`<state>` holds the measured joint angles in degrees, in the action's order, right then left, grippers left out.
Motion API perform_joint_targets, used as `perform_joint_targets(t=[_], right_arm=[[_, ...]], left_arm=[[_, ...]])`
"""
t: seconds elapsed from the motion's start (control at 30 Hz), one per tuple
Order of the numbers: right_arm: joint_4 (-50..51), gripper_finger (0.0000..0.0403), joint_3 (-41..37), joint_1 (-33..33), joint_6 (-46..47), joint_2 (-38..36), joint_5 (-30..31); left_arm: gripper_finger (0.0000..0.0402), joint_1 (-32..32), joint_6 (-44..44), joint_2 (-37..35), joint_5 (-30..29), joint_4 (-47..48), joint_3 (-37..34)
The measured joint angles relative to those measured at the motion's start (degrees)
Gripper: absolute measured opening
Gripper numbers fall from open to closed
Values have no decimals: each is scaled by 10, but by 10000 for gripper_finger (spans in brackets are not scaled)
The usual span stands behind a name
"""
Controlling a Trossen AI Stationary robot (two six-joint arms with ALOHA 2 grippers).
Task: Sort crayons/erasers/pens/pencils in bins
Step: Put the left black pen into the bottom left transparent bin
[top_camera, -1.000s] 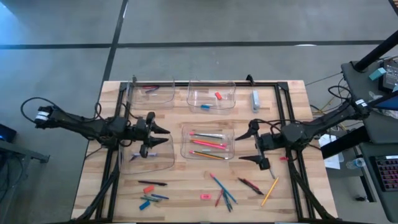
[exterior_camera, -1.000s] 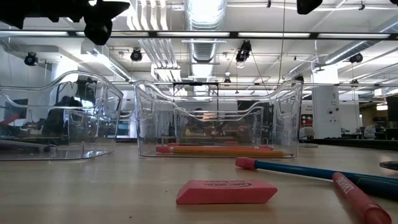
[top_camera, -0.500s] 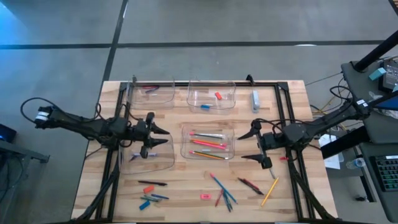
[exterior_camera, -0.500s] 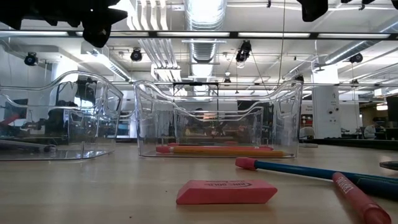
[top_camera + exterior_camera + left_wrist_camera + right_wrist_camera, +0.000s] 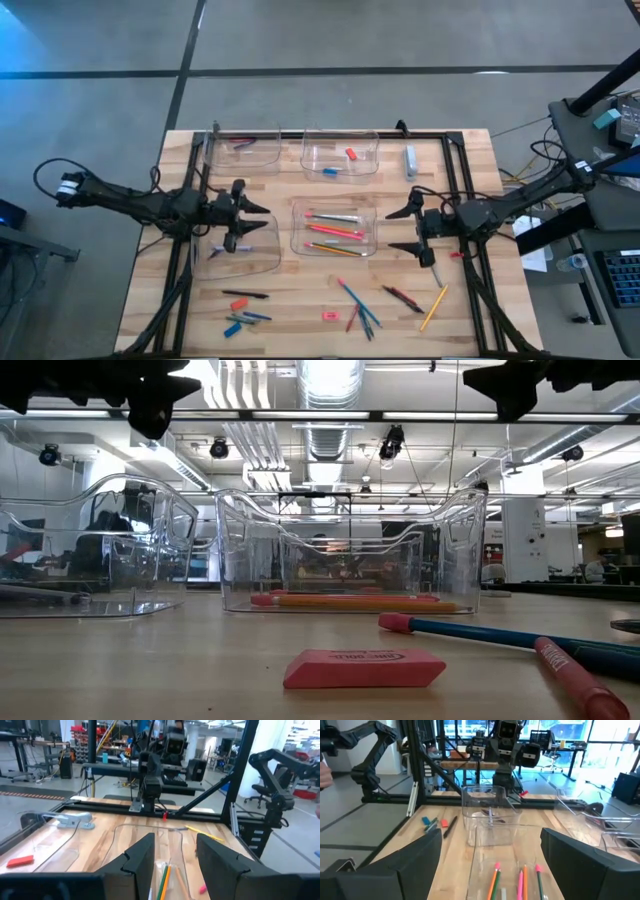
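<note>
Wooden table point(image 5: 300, 300) holds scattered pencils point(image 5: 432, 308); left fingers point(image 5: 252, 208) and right fingers point(image 5: 398, 212) spread apart.

The pink eraser point(image 5: 364, 668) lying on the table in the low view carries a line of raised lettering along its long side, but the letters are too small to make out. The red crayon point(image 5: 580, 678) at the right of that view has dark print on its wrapper near the tip, also unreadable. No other writing, number or sign can be read on the bins, the arms or in the room behind.
</note>
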<state>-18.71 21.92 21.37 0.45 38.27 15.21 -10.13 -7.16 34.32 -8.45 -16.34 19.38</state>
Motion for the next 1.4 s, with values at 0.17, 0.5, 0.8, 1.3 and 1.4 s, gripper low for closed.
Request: perform_joint_targets(t=[0.17,0.5,0.8,1.3,1.4], right_arm=[[-32,326,-21,0,-13,-4,0],[-42,326,-35,0,-41,-62,-1],[13,326,-45,0,-35,-102,1],[15,326,-119,0,-10,-204,27],[13,326,-139,0,3,-218,36]], left_arm=[[132,0,0,1,0,-13,0],[132,0,20,-28,0,-10,0],[132,0,37,-78,0,-5,0],[131,0,45,-118,-41,72,17],[131,0,45,-102,-41,99,44]])
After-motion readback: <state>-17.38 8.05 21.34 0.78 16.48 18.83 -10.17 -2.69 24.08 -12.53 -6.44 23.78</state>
